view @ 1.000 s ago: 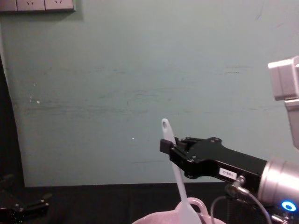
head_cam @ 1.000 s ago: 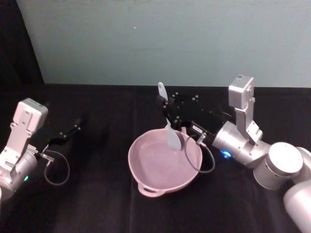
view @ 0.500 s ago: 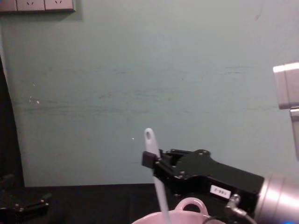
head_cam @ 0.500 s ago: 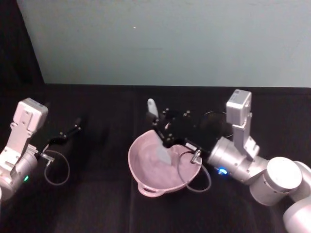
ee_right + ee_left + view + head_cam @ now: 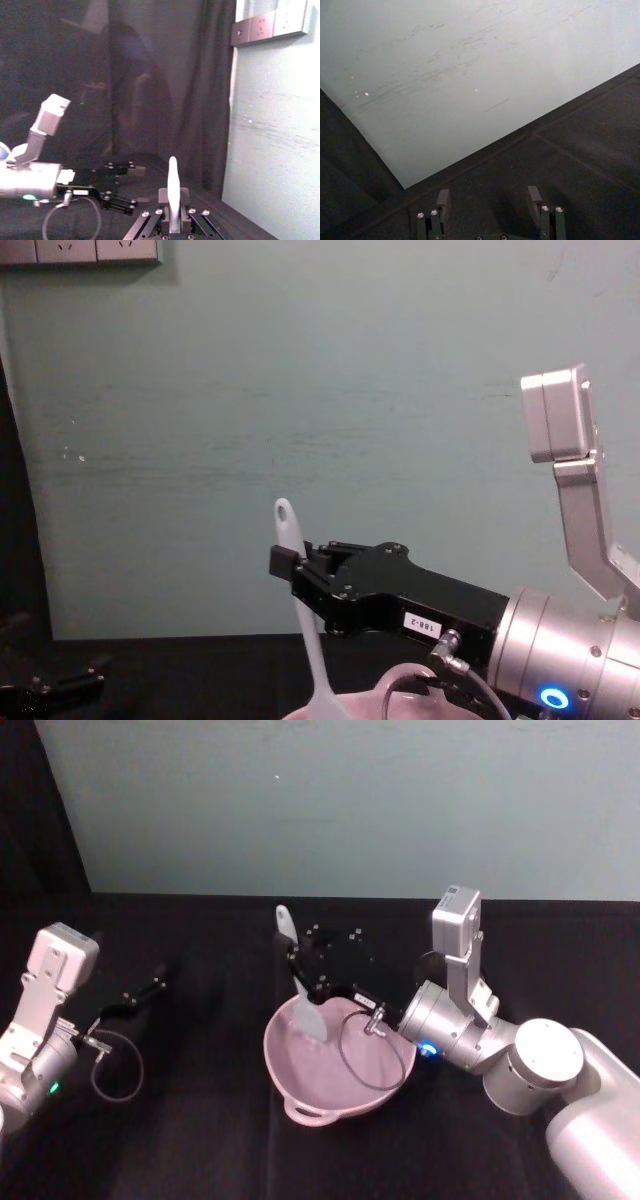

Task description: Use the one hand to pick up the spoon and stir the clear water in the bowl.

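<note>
Now, the widest thing before you is the black worktop point(image 5: 200, 1150), backed by a pale green wall point(image 5: 350, 800). Near the worktop's middle sits the pink bowl point(image 5: 300, 1075), its loop handle point(image 5: 308, 1115) on the rim nearest the robot. Your right arm reaches in from the right across the bowl's far side, and the right gripper point(image 5: 297, 963) hangs over the far left part of the rim, clenched on the spoon point(image 5: 300, 992) partway along its handle. The spoon stands nearly upright, tilted a little, with the holed end up above the fingers and the flat paddle head down inside the bowl near that far left wall; whether it touches the bottom you cannot tell. Your left arm rests well apart at the worktop's left side, and the left gripper point(image 5: 489, 200) holds nothing, its fingers spread over bare cloth.
</note>
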Controlling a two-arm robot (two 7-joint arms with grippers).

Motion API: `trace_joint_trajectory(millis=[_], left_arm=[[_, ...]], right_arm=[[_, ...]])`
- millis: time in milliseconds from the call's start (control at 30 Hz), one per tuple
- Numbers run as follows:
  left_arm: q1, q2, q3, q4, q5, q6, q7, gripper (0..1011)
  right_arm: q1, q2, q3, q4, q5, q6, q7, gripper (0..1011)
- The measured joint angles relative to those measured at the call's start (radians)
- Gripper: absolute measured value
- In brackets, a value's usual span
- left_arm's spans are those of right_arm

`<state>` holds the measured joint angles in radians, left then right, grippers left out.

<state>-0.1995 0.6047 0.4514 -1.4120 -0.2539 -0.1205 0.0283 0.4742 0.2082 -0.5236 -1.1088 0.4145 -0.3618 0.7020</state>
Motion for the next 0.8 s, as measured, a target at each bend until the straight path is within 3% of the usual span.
trace_joint_trajectory(millis=[333,800], left_arm=[[0.0,0.0,0.0,0.0,0.0,0.0,0.0,1005],[0.0,0.0,0.0,0.0,0.0,0.0,0.0,1005]], right_arm=[[0.015,0.008,0.037,0.042,-0.018,-0.01,-0.045,126],[-0.047,0.049,0.08,-0.036,-0.011,0.017,-0.064,127]])
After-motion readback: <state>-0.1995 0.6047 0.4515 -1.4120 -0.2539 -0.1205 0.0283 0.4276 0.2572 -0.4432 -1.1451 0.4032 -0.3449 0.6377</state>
